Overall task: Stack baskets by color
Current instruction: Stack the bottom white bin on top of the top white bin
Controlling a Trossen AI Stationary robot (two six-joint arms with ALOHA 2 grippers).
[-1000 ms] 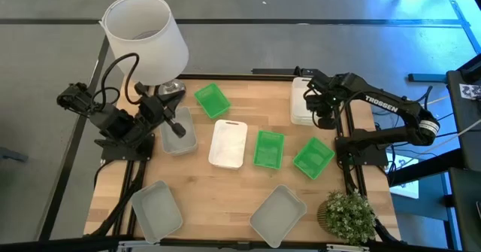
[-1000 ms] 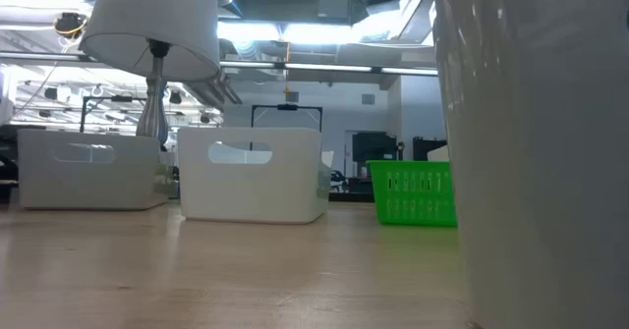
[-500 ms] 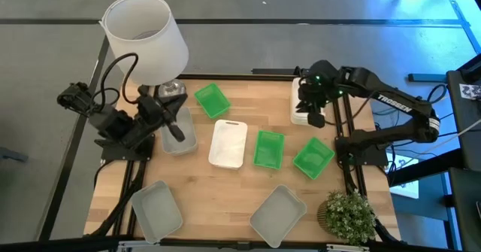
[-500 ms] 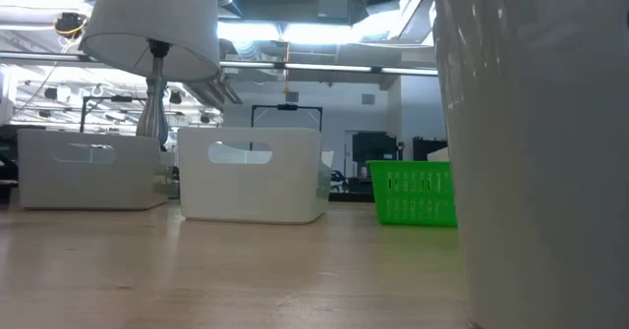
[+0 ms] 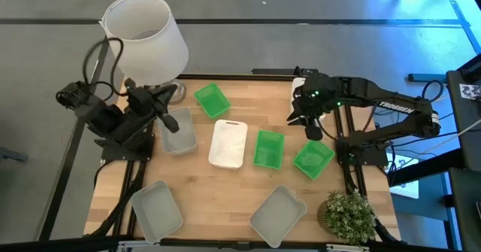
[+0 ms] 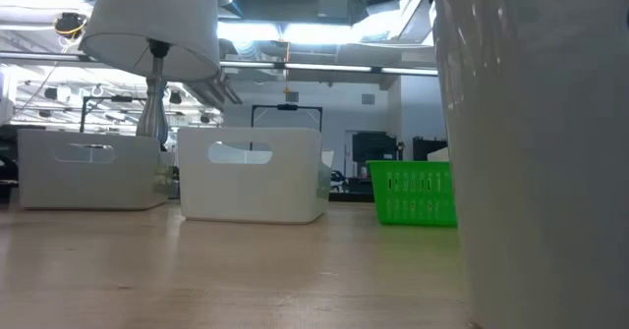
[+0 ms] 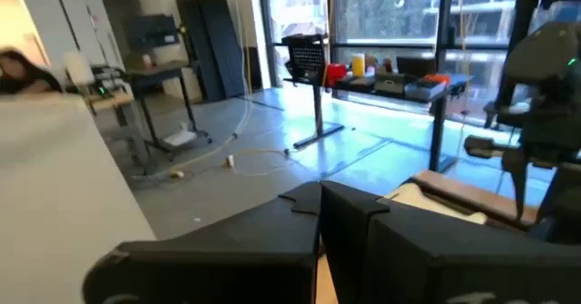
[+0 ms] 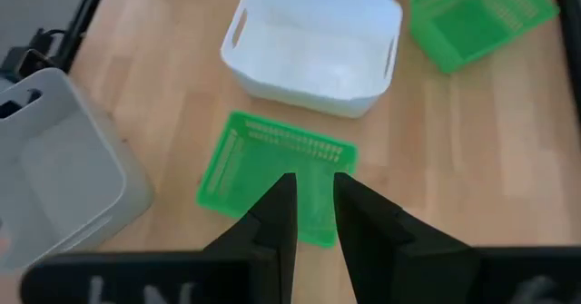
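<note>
Three green baskets [image 5: 211,100] [image 5: 269,149] [image 5: 313,158], a white basket [image 5: 228,143] and three grey baskets [image 5: 179,135] [image 5: 156,207] [image 5: 277,214] lie singly on the table. More white basket [image 5: 299,105] shows at the far right, partly hidden by my right arm. My right gripper [image 5: 312,129] hangs there slanting down, its fingers a narrow gap apart and holding nothing; in its wrist view it [image 8: 313,200] is above the middle green basket [image 8: 277,172]. My left gripper [image 5: 169,121] is shut and empty above the far-left grey basket.
A lamp with a big white shade [image 5: 146,37] stands at the far left corner, close to my left arm. A small potted plant [image 5: 347,214] sits at the near right corner. Bare wood [image 5: 218,199] lies between the near grey baskets.
My right gripper has risen and swung from over the white basket at the far right toward the table's middle and near side, tipping to a slant. My left gripper has lifted a little above the grey basket. No basket has moved.
</note>
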